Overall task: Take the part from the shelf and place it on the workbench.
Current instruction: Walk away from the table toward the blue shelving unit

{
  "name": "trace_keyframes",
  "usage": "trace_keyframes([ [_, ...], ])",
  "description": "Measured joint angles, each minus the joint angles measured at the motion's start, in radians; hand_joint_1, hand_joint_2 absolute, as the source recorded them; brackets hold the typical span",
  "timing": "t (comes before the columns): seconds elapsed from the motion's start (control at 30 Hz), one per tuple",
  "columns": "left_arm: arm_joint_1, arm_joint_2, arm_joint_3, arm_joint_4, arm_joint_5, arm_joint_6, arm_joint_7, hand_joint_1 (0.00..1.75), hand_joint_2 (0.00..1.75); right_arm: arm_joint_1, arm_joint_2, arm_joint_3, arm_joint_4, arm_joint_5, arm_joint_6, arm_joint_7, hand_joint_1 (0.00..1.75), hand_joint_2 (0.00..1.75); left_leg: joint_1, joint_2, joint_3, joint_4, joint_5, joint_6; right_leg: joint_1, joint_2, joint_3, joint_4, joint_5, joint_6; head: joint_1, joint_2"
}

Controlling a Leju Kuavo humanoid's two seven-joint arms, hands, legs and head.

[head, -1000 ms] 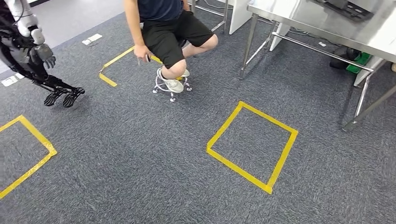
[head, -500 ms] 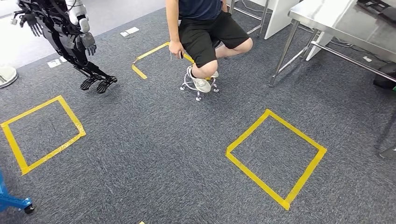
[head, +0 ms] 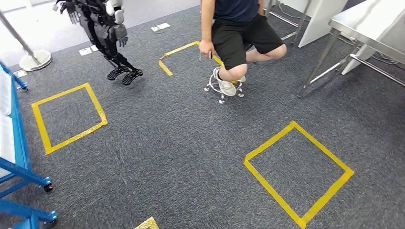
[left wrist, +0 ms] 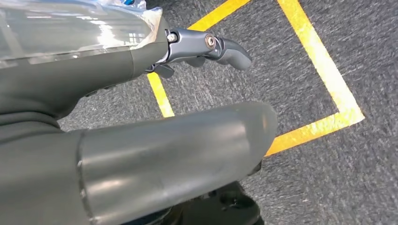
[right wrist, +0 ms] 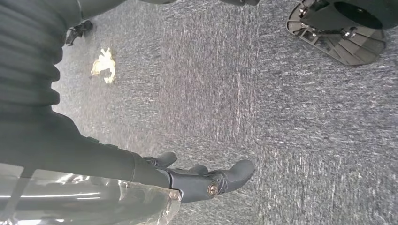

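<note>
- The left hand [left wrist: 206,47] is hanging over the grey carpet [head: 181,143], its fingers apart, holding nothing.
- The right hand [right wrist: 206,180] is likewise hanging unladen.
- A blue shelf [head: 14,143] is standing at the left; I cannot tell where the part is.

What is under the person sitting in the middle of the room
Under the person a small wheeled stool base stands on the grey carpet, one white shoe resting on it. The seat itself is covered by the person's legs.

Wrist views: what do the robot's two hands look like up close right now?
Both match: the left hand and right hand have dark grey metallic fingers with a small round silver screw at the side, a thick smooth grey thumb, and a clear glossy plastic wrap over the grey wrist cover.
</note>
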Motion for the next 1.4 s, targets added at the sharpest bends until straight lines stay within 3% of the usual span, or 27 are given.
trace_keyframes([
  [0.03, 0.0, 0.001, 0.0, 0.0, -0.002, -0.002, 0.0, 0.0, 0.0, 0.0, 0.0, 0.0, 0.0, -0.001, -0.001, 0.0, 0.0, 1.75, -0.001, -0.011, 0.0, -0.003, 0.003, 0.007, 0.0, -0.008, 0.002, 0.0, -0.002, 0.006, 0.0, 0.0],
  [0.1, 0.0, 0.002, 0.0, 0.0, -0.007, -0.006, 0.0, 0.0, 0.0, 0.001, -0.002, -0.002, 0.0, -0.003, -0.003, -0.001, 0.0, 1.75, 0.002, -0.033, 0.0, -0.011, 0.012, 0.02, -0.003, 0.02, -0.01, 0.03, -0.024, 0.013, 0.002, 0.0],
  [0.2, -0.005, 0.004, -0.002, 0.0, -0.015, -0.011, 0.0, 0.0, 0.0, 0.009, -0.003, -0.006, 0.0, -0.008, -0.004, -0.001, 0.0, 1.75, 0.005, -0.072, -0.005, -0.014, 0.02, 0.033, -0.007, 0.098, -0.102, 0.227, -0.111, 0.006, 0.007, 0.0],
  [0.23, -0.005, 0.004, -0.002, 0.0, -0.017, -0.012, 0.0, 0.0, 0.0, 0.012, -0.003, -0.007, 0.0, -0.009, -0.004, -0.001, 0.0, 1.75, 0.005, -0.087, -0.006, -0.014, 0.022, 0.034, -0.008, 0.106, -0.132, 0.287, -0.13, 0.007, 0.008, 0.0],
  [0.27, -0.005, 0.004, -0.003, 0.0, -0.018, -0.012, -0.001, 0.0, 0.0, 0.016, -0.004, -0.008, 0.0, -0.009, -0.004, -0.002, 0.0, 1.75, 0.005, -0.102, -0.007, -0.014, 0.022, 0.034, -0.008, 0.109, -0.144, 0.306, -0.129, 0.012, 0.008, 0.0],
  [0.3, -0.004, 0.005, -0.004, 0.0, -0.018, -0.013, -0.001, 0.0, 0.0, 0.019, -0.004, -0.009, 0.0, -0.01, -0.004, -0.002, 0.0, 1.75, 0.005, -0.117, -0.006, -0.013, 0.023, 0.033, -0.01, 0.111, -0.134, 0.28, -0.11, 0.02, 0.008, 0.0],
  [0.37, -0.003, 0.005, -0.004, 0.0, -0.019, -0.015, -0.001, 0.0, 0.0, 0.021, -0.005, -0.01, 0.0, -0.01, -0.005, -0.003, 0.0, 1.75, 0.006, -0.145, -0.005, -0.012, 0.025, 0.029, -0.017, 0.136, -0.071, 0.133, -0.044, 0.037, 0.008, 0.0],
  [0.4, -0.004, 0.005, -0.005, 0.0, -0.019, -0.016, -0.001, 0.0, 0.0, 0.021, -0.006, -0.011, 0.0, -0.01, -0.005, -0.003, 0.0, 1.75, 0.004, -0.156, -0.006, -0.01, 0.025, 0.025, -0.019, 0.15, -0.042, 0.066, -0.018, 0.038, 0.008, 0.0],
  [0.47, -0.004, 0.006, -0.005, 0.0, -0.021, -0.017, -0.001, 0.0, 0.0, 0.02, -0.006, -0.013, 0.0, -0.01, -0.005, -0.004, 0.0, 1.75, 0.001, -0.172, -0.009, -0.008, 0.026, 0.015, -0.019, 0.166, -0.018, 0.008, 0.002, 0.03, 0.007, 0.0],
  [0.53, -0.002, 0.006, -0.005, 0.0, -0.024, -0.017, -0.001, 0.0, 0.0, 0.019, -0.004, -0.015, 0.0, -0.01, -0.007, -0.004, 0.0, 1.75, 0.003, -0.184, -0.015, -0.008, 0.029, 0.005, -0.017, 0.148, -0.015, 0.008, 0.007, 0.015, 0.006, 0.0],
  [0.6, -0.001, 0.007, -0.006, 0.0, -0.027, -0.018, -0.001, 0.0, 0.0, 0.019, -0.004, -0.015, 0.0, -0.01, -0.011, -0.004, 0.0, 1.75, 0.004, -0.158, -0.032, 0.022, 0.008, -0.005, -0.022, 0.129, -0.012, 0.004, 0.013, -0.001, 0.004, 0.0],
  [0.7, -0.004, 0.007, -0.006, 0.0, -0.027, -0.018, -0.001, 0.0, 0.0, 0.022, -0.004, -0.016, 0.0, -0.01, -0.014, -0.004, 0.0, 1.75, 0.006, -0.085, -0.119, 0.208, -0.093, -0.015, -0.019, 0.093, -0.014, 0.002, 0.014, -0.018, 0.0, 0.0],
  [0.73, -0.004, 0.007, -0.006, 0.0, -0.028, -0.019, -0.001, 0.0, 0.0, 0.024, -0.004, -0.016, 0.0, -0.01, -0.014, -0.004, 0.0, 1.75, 0.009, -0.075, -0.148, 0.27, -0.116, -0.018, -0.017, 0.078, -0.015, 0.002, 0.014, -0.018, 0.0, 0.0],
  [0.77, -0.003, 0.007, -0.007, 0.0, -0.028, -0.019, 0.0, 0.0, 0.0, 0.025, -0.005, -0.016, 0.0, -0.01, -0.014, -0.004, 0.0, 1.75, 0.01, -0.071, -0.161, 0.298, -0.12, -0.02, -0.016, 0.065, -0.015, 0.002, 0.013, -0.019, 0.0, 0.0],
  [0.8, -0.002, 0.007, -0.007, 0.0, -0.028, -0.02, 0.0, 0.0, 0.0, 0.025, -0.005, -0.016, 0.0, -0.01, -0.014, -0.004, 0.0, 1.75, 0.012, -0.066, -0.153, 0.285, -0.105, -0.02, -0.015, 0.053, -0.016, 0.002, 0.013, -0.019, 0.0, 0.0],
  [0.83, -0.002, 0.007, -0.007, 0.0, -0.028, -0.02, 0.0, 0.0, 0.0, 0.024, -0.005, -0.016, 0.0, -0.01, -0.014, -0.004, 0.0, 1.75, 0.013, -0.059, -0.124, 0.233, -0.076, -0.02, -0.015, 0.042, -0.015, 0.002, 0.013, -0.019, 0.0, 0.0],
  [0.9, -0.004, 0.008, -0.007, 0.0, -0.028, -0.02, 0.0, 0.0, 0.0, 0.023, -0.004, -0.016, 0.0, -0.01, -0.014, -0.004, 0.0, 1.75, 0.012, -0.016, -0.039, 0.083, -0.019, -0.015, -0.01, 0.023, -0.012, 0.003, 0.009, -0.014, 0.0, 0.0],
  [0.93, -0.006, 0.008, -0.007, 0.0, -0.028, -0.02, 0.0, 0.0, 0.0, 0.023, -0.004, -0.016, 0.0, -0.01, -0.014, -0.004, 0.0, 1.75, 0.009, -0.001, -0.011, 0.032, -0.005, -0.012, -0.006, 0.015, -0.01, 0.004, 0.006, -0.01, 0.002, 0.0],
  [0.97, -0.008, 0.008, -0.007, 0.0, -0.028, -0.02, -0.001, 0.0, 0.0, 0.022, -0.004, -0.016, 0.0, -0.01, -0.014, -0.004, 0.0, 1.75, 0.006, 0.009, 0.003, 0.004, 0.0, -0.008, -0.003, 0.006, -0.008, 0.004, 0.003, -0.005, 0.003, 0.0],
  [1.03, -0.007, 0.009, -0.007, 0.0, -0.028, -0.02, -0.001, 0.0, 0.0, 0.02, -0.003, -0.016, 0.0, -0.01, -0.014, -0.004, 0.0, 1.75, 0.001, -0.012, 0.001, -0.003, 0.001, 0.001, -0.001, -0.012, -0.002, 0.003, 0.0, 0.005, 0.006, 0.0],
  [1.07, -0.006, 0.008, -0.007, 0.0, -0.028, -0.02, -0.001, 0.0, 0.0, 0.019, -0.002, -0.016, 0.0, -0.009, -0.014, -0.004, 0.0, 1.75, 0.001, -0.023, 0.002, -0.006, 0.005, 0.006, -0.003, -0.008, -0.004, 0.009, -0.005, 0.01, 0.006, 0.0],
  [1.13, -0.006, 0.008, -0.007, 0.0, -0.029, -0.019, 0.0, 0.0, 0.0, 0.019, -0.002, -0.016, 0.0, -0.009, -0.014, -0.005, 0.0, 1.75, 0.005, -0.046, 0.002, -0.012, 0.014, 0.02, -0.006, 0.039, -0.031, 0.071, -0.041, 0.012, 0.009, 0.0],
  [1.2, -0.008, 0.007, -0.008, 0.0, -0.03, -0.017, 0.0, 0.0, 0.0, 0.022, -0.002, -0.016, 0.0, -0.009, -0.014, -0.005, 0.0, 1.75, 0.006, -0.071, -0.002, -0.013, 0.019, 0.027, -0.01, 0.094, -0.097, 0.211, -0.103, 0.007, 0.012, 0.0],
  [1.27, -0.008, 0.006, -0.009, 0.0, -0.03, -0.017, 0.0, 0.0, 0.0, 0.026, -0.001, -0.016, 0.0, -0.009, -0.013, -0.005, 0.0, 1.75, 0.006, -0.101, -0.005, -0.012, 0.02, 0.028, -0.01, 0.108, -0.148, 0.31, -0.131, 0.011, 0.012, 0.0],
  [1.3, -0.006, 0.006, -0.01, 0.0, -0.03, -0.017, 0.0, 0.0, 0.0, 0.027, -0.001, -0.017, 0.0, -0.01, -0.013, -0.005, 0.0, 1.75, 0.006, -0.116, -0.004, -0.011, 0.02, 0.028, -0.012, 0.11, -0.145, 0.298, -0.118, 0.018, 0.012, 0.0],
  [1.33, -0.005, 0.006, -0.01, 0.0, -0.03, -0.016, 0.0, 0.0, 0.0, 0.028, -0.001, -0.017, 0.0, -0.01, -0.013, -0.005, 0.0, 1.75, 0.006, -0.131, -0.003, -0.01, 0.021, 0.027, -0.016, 0.115, -0.121, 0.241, -0.088, 0.029, 0.013, 0.0],
  [1.4, -0.005, 0.006, -0.01, 0.0, -0.031, -0.016, 0.0, 0.0, 0.0, 0.028, -0.001, -0.017, 0.0, -0.01, -0.013, -0.006, 0.0, 1.75, 0.006, -0.158, -0.003, -0.007, 0.02, 0.02, -0.025, 0.149, -0.055, 0.089, -0.024, 0.043, 0.014, 0.0],
])
